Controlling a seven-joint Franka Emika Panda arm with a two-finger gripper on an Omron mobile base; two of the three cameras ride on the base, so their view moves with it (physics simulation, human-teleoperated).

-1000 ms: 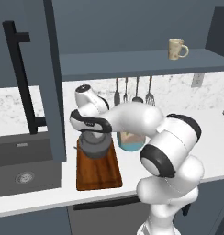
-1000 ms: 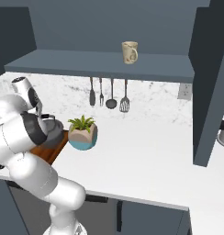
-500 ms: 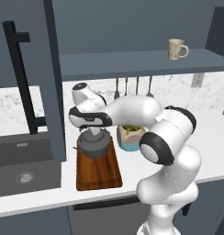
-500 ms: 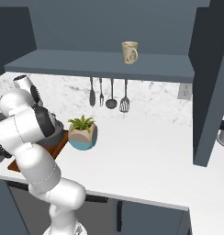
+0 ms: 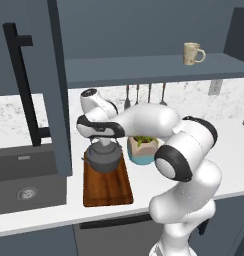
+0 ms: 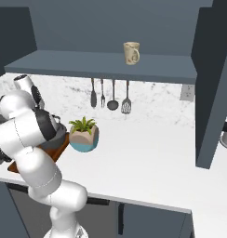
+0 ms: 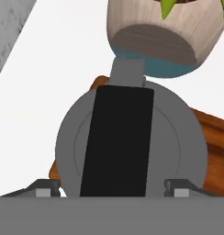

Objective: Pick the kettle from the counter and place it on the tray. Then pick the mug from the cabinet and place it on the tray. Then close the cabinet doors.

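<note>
My gripper (image 7: 113, 188) is spread wide, fingers either side of the kettle (image 7: 132, 142) handle, touching nothing. The kettle sits on the tray (image 5: 108, 185) directly beneath my hand.

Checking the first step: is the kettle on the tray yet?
Yes: the kettle stands upright on the tray, under the open gripper.

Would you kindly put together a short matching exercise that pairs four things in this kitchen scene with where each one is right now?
Things:
1. kettle
2. mug
3. plant pot
4. utensils

Places:
A. hanging on the wall under the shelf
B. on the cabinet shelf
C. on the tray
D. on the counter beside the tray

Pairs: 1-C, 2-B, 3-D, 4-A
</note>
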